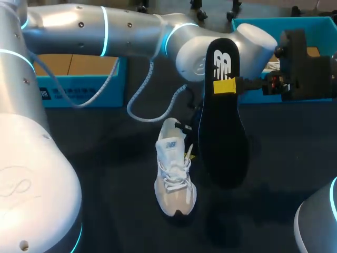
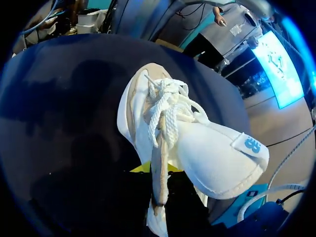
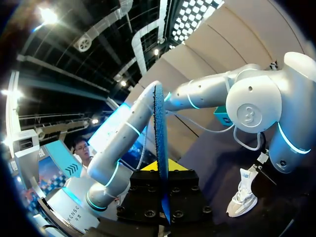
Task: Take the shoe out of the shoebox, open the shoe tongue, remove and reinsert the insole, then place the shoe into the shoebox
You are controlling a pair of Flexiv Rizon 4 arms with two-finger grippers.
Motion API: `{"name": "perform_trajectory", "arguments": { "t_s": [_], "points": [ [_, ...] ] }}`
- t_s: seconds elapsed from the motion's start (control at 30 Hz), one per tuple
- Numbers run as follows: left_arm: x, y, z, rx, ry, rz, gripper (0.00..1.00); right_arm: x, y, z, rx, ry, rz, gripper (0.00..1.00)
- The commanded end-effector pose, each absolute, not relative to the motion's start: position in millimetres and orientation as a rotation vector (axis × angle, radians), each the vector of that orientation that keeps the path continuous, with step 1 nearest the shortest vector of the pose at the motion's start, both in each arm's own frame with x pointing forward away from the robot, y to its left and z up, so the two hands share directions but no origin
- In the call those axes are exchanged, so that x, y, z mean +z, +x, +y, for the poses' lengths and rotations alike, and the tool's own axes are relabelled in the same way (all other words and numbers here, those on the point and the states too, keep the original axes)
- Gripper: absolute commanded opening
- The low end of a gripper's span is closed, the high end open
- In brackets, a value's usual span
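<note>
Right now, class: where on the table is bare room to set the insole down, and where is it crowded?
Bare table left of the shoe, in front of the blue box; also right of the insole. Crowded between shoe and insole.

My table (image 1: 105,179) is a dark top. A white shoe (image 1: 174,174) stands on it near the middle (sole down), toe toward 6 o'clock. Along the far edge sit a blue box (image 1: 63,85) at 11 o'clock and a second blue box (image 1: 316,29) at 1 o'clock.
</note>
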State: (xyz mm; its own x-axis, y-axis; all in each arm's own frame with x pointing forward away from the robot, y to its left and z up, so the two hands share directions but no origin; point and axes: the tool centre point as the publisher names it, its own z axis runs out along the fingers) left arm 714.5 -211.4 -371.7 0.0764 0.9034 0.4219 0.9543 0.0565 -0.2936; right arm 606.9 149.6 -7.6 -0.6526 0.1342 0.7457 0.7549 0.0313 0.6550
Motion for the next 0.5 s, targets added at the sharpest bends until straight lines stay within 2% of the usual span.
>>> {"name": "perform_trajectory", "arguments": {
  "t_s": [0.03,0.5],
  "points": [
    [-366,718,-210,-0.102,-1.863,-1.858,1.00,-8,607,152,-1.664,-0.902,-1.826,0.00],
    [-306,748,-233,0.121,-1.918,-2.137,1.00,-8,607,152,-1.664,-0.902,-1.826,0.00]
  ]
}}
